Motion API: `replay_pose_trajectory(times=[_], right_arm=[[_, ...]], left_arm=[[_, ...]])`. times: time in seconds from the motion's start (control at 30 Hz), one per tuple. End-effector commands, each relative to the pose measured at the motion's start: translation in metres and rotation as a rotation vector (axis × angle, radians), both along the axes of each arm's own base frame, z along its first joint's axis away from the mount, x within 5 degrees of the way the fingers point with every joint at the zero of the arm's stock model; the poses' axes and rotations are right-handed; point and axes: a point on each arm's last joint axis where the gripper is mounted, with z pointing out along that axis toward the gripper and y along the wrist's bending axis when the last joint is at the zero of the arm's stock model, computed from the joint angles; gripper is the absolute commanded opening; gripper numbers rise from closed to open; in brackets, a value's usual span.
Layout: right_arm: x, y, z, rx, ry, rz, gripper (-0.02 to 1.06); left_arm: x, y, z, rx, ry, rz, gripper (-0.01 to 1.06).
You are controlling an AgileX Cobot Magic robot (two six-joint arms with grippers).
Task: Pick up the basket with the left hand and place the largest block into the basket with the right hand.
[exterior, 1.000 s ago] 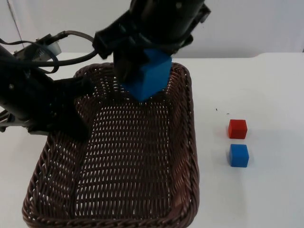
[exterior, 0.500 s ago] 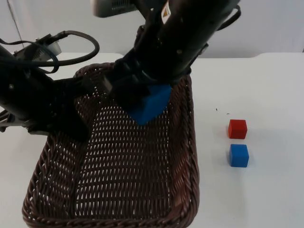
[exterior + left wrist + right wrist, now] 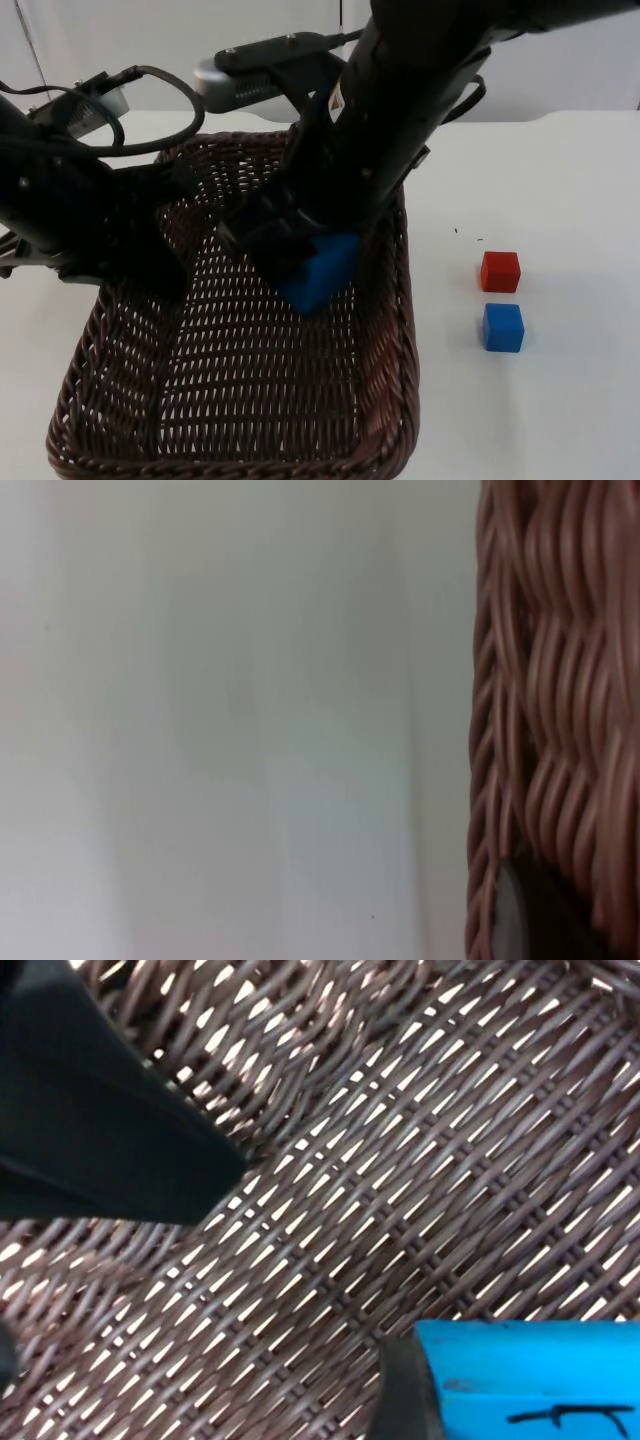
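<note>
1. I read the right gripper (image 3: 300,262) as clamped on the large blue block (image 3: 318,270), low inside the basket (image 3: 385,300) above its woven floor. The right wrist view shows a black finger (image 3: 405,1390) against the block's face, with weave directly beneath.
2. I see the left gripper (image 3: 150,235) at the basket's left wall. I judge it to be gripping the rim, but I cannot tell how its fingers stand. The left wrist view shows the wicker wall (image 3: 550,680) beside bare table (image 3: 230,720).
3. Two small cubes, red (image 3: 500,271) and blue (image 3: 503,327), sit on the table, well apart from the basket on its right.
4. Current step, as I judge it: release of the block into the basket.
5. Risks:
   - The block hangs tilted. It could tumble on release.
   - Further descent could press the basket floor and twist the rim from the left gripper.
   - The right arm stands close to the far rim. A careless retreat could snag the wicker.
</note>
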Motion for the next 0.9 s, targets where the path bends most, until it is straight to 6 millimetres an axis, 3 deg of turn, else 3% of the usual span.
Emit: replay_pose_trajectory(times=[0.0, 0.07, 0.1, 0.23, 0.27, 0.37, 0.4, 0.43, 0.57, 0.67, 0.83, 0.87], right_arm=[[-0.001, 0.002, 0.002, 0.012, -0.010, 0.006, 0.02], [-0.001, 0.002, 0.002, 0.012, -0.010, 0.006, 0.11], [-0.001, 0.002, 0.002, 0.012, -0.010, 0.006, 0.11], [-0.001, 0.002, 0.002, 0.012, -0.010, 0.006, 0.41], [-0.001, 0.002, 0.002, 0.012, -0.010, 0.006, 0.41], [-0.001, 0.002, 0.003, 0.015, -0.012, 0.006, 0.64], [-0.001, 0.002, 0.003, 0.015, -0.012, 0.006, 0.64], [-0.001, 0.002, 0.005, 0.018, -0.015, 0.006, 0.73], [-0.002, 0.000, 0.017, 0.033, -0.037, 0.009, 0.78], [-0.007, -0.005, 0.045, 0.075, -0.078, 0.013, 0.78], [-0.013, -0.014, 0.070, 0.080, -0.117, 0.024, 0.78], [-0.017, -0.019, 0.084, 0.091, -0.126, 0.023, 0.78]], left_arm=[[-0.001, -0.002, 0.006, -0.019, -0.005, 0.006, 0.00], [-0.001, -0.002, 0.006, -0.019, -0.005, 0.006, 0.00], [-0.001, -0.002, 0.006, -0.019, -0.005, 0.006, 0.00], [-0.001, -0.002, 0.006, -0.019, -0.005, 0.006, 0.00], [-0.001, -0.002, 0.006, -0.019, -0.005, 0.006, 0.00], [-0.001, -0.002, 0.006, -0.019, -0.005, 0.006, 0.00], [-0.001, -0.002, 0.006, -0.019, -0.005, 0.006, 0.00], [-0.001, -0.002, 0.006, -0.019, -0.005, 0.006, 0.00], [-0.001, -0.002, 0.006, -0.019, -0.005, 0.006, 0.00], [-0.001, -0.002, 0.006, -0.019, -0.005, 0.006, 0.00], [-0.001, -0.002, 0.006, -0.019, -0.005, 0.006, 0.00], [-0.001, -0.002, 0.006, -0.019, -0.005, 0.006, 0.00]])
